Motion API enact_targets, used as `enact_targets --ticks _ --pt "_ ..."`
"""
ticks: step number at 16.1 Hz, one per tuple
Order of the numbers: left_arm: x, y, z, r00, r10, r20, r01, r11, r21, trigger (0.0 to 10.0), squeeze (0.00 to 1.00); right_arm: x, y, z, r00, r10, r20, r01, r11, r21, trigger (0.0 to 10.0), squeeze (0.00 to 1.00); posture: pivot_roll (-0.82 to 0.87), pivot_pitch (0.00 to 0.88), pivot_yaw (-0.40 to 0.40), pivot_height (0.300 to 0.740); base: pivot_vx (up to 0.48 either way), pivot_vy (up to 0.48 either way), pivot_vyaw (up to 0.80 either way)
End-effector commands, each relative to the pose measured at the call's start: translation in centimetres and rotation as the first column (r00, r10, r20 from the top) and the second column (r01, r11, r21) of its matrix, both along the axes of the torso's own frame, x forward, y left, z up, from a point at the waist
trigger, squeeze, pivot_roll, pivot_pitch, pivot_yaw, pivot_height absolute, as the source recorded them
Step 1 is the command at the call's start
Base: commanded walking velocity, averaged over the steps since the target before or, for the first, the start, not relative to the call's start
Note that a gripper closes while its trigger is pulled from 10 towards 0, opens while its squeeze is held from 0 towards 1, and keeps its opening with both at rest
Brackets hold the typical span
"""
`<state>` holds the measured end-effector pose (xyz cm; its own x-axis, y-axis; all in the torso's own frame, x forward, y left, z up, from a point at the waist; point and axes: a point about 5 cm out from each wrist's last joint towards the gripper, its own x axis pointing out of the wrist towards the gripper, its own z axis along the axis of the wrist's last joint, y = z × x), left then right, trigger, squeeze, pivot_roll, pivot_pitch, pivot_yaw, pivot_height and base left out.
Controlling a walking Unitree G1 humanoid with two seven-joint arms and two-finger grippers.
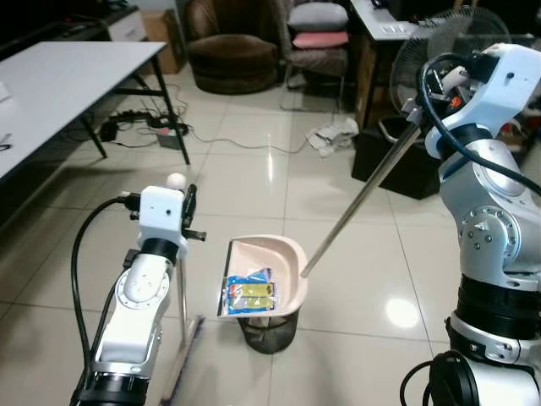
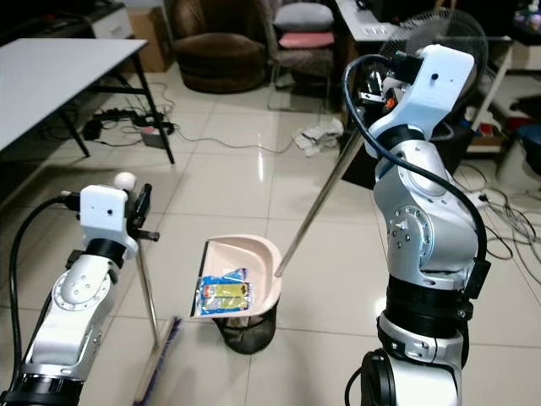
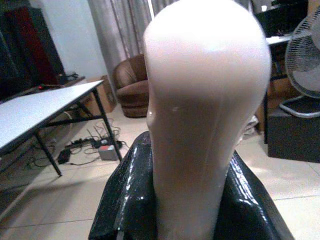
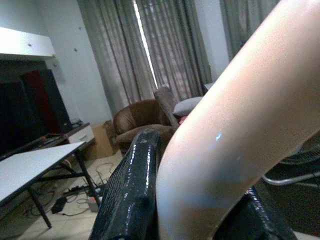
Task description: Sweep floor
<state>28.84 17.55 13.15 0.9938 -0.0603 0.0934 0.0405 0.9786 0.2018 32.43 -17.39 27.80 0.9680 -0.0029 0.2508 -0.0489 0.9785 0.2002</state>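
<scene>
A pale pink dustpan (image 1: 264,275) is tilted over a small black mesh bin (image 1: 269,330); blue and yellow wrappers (image 1: 250,292) lie in the pan. Its long metal handle (image 1: 363,194) rises to my right gripper (image 1: 420,108), which is shut on the handle's pink grip (image 4: 235,130). My left gripper (image 1: 184,205) is shut on the broom handle's rounded pink top (image 3: 205,100). The broom's thin shaft (image 1: 181,296) drops to the bristles (image 1: 184,359) on the tiled floor, left of the bin.
A white table (image 1: 59,76) stands at the left with cables and a power strip (image 1: 148,123) under it. A brown armchair (image 1: 230,42), a chair, a fan (image 1: 448,42) and a black box (image 1: 397,156) stand behind. Crumpled paper (image 1: 331,135) lies on the floor.
</scene>
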Motion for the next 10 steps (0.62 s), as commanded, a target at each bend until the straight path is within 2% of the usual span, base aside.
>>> enact_targets --ticks 1,5,10 --pt "0.0 0.4 0.7 0.999 0.008 0.036 -0.008 1.0 0.013 10.0 0.0 -0.2 0.0 1.2 0.998 -0.011 0.065 0.012 1.0 -0.016 10.0 0.0 -0.06 0.0 0.064 0.74 0.0 0.0 0.0" --pt "-0.2 0.5 0.6 0.999 0.007 0.032 -0.007 1.0 0.014 10.0 0.0 -0.2 0.5 1.5 0.994 -0.011 0.105 0.017 0.998 -0.061 10.0 0.0 -0.06 0.0 0.064 0.74 0.0 0.0 0.0" --pt "-0.2 0.5 0.7 0.999 0.006 0.034 -0.006 1.0 0.019 10.0 0.0 -0.2 2.9 1.4 0.986 0.081 0.145 -0.056 0.984 -0.169 10.0 0.0 -0.06 0.0 0.065 0.74 0.0 0.0 0.0"
